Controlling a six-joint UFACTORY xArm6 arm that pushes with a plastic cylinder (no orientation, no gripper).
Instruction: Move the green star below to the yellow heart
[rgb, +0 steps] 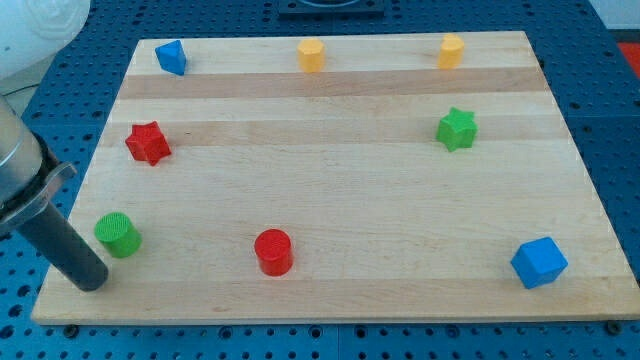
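The green star (456, 128) lies on the wooden board (330, 180) at the view's right, upper half. Two yellow blocks sit along the top edge: one (451, 50) straight above the green star, the other (311, 55) at top centre. I cannot tell which of them is the heart. My tip (92, 283) rests at the board's bottom left corner, just left of and below a green cylinder (118, 234), far from the green star.
A red star (148, 143) lies at the left, a blue block (171, 57) at the top left, a red cylinder (272, 251) at bottom centre and a blue cube (539, 263) at the bottom right. Blue perforated table surrounds the board.
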